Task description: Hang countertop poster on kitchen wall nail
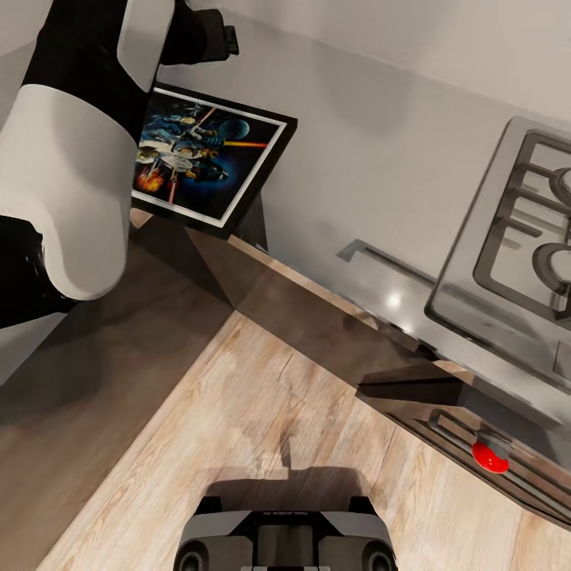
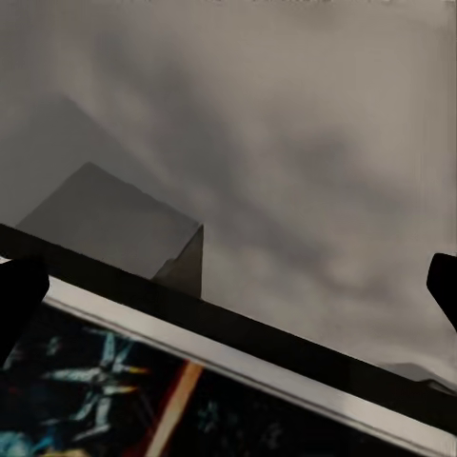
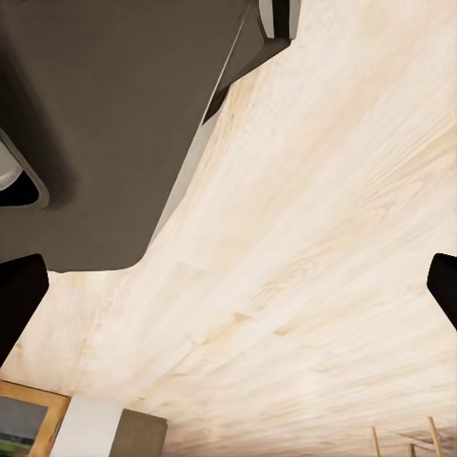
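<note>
Poster lies flat, overhanging the kitchen countertop edge, lettering unreadable; left gripper spread wide above its frame.

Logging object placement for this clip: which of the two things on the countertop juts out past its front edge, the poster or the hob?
The poster: its near corner overhangs the kitchen countertop above the wooden floor. The steel gas hob sits fully within the worktop.
</note>
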